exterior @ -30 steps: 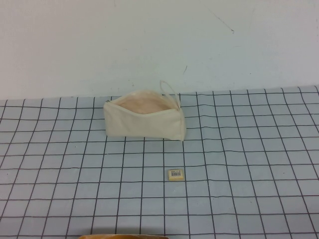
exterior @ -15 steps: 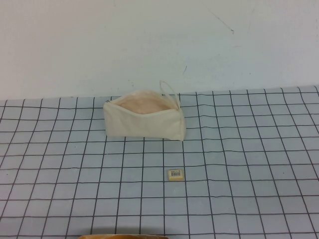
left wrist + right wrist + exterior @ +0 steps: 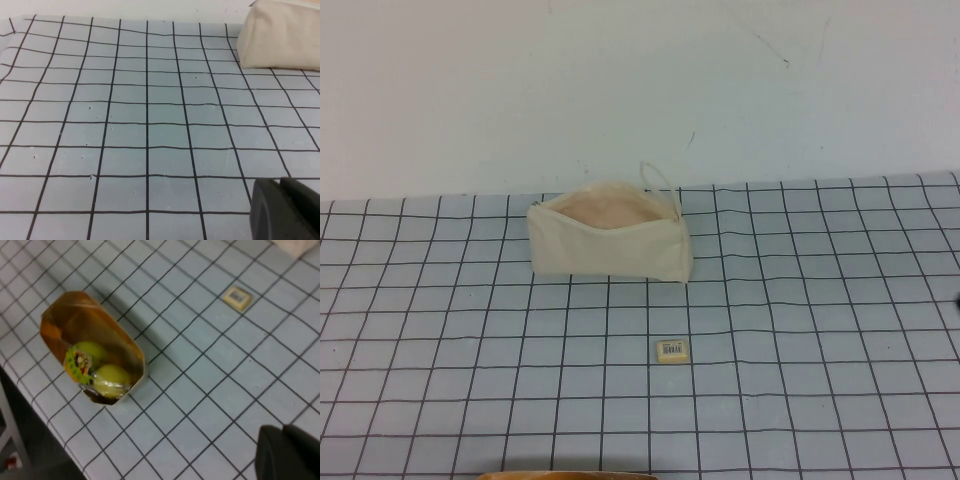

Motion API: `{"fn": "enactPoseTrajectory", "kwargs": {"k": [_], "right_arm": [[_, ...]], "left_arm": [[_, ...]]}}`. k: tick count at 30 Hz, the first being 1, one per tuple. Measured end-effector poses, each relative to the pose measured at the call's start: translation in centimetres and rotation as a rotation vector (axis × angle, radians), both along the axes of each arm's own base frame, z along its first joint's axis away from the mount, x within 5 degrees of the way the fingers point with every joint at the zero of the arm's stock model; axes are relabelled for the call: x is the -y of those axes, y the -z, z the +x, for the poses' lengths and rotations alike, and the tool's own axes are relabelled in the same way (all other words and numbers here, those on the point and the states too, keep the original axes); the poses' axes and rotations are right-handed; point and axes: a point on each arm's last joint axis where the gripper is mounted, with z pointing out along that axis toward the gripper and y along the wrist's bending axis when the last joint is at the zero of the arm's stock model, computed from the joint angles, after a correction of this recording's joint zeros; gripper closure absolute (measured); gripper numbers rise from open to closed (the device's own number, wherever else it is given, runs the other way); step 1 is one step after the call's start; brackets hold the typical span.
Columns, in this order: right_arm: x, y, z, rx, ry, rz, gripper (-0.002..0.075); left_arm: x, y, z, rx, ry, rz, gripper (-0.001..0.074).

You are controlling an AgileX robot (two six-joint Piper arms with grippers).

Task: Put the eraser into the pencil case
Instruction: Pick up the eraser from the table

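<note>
Two task things on the grid cloth [image 3: 840,300], well apart from each other. Soft cream-white fabric case [image 3: 610,243] near the far edge of the cloth by the pale wall [image 3: 620,90], lying on its long side, mouth unzipped and gaping upward, pinkish-beige lining visible inside, thin loop cord [image 3: 658,178] rising at its right end. Small flat rectangular eraser [image 3: 671,350] nearer the robot and a little right of the case, cream-yellow with a white label and dark barcode-like mark, flat on the cloth, touched by nothing. Same eraser [image 3: 237,298] seen in the right wrist view as a tiny pale block.

Boat-shaped brownish glossy tray [image 3: 92,347] at the near edge of the cloth, holding two rounded yellow-green pieces, perhaps fruit, one with a coloured sticker.

Left gripper [image 3: 285,210]: only a dark rounded matte part in the corner of its own view, above bare cloth, a corner of the case [image 3: 280,35] farther off; open or closed cannot be told. Right gripper [image 3: 290,455]: likewise a dark blunt shape at the frame edge, high above the cloth well to the right of the tray; state of its pincer cannot be told.
</note>
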Motion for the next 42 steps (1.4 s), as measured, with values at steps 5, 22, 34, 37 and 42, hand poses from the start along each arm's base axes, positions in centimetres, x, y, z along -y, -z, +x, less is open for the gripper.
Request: {"fn": "enactPoseTrajectory", "kwargs": {"k": [5, 22, 34, 37, 42], "right_arm": [[-4.2, 0.2, 3.1, -0.049, -0.094, -0.143, 0.0727], [-22.4, 11.5, 12.1, -0.029, -0.586, -0.642, 0.0726], [-24.9, 18.3, 15.6, 0.155, -0.817, -0.726, 0.0293], [-24.8, 19.0, 16.7, 0.209, -0.776, -0.742, 0.0283], [-23.8, 20.3, 18.1, 0.195, -0.738, -0.745, 0.0318]], "left_arm": [[0.0, 0.0, 0.0, 0.0, 0.0, -0.004, 0.0736], [0.0, 0.0, 0.0, -0.001, 0.001, -0.013, 0.0736], [0.0, 0.0, 0.0, -0.001, 0.001, -0.015, 0.0736], [0.1, 0.0, 0.0, -0.001, 0.001, -0.017, 0.0736], [0.1, 0.0, 0.0, 0.001, 0.002, -0.022, 0.0736]]}}
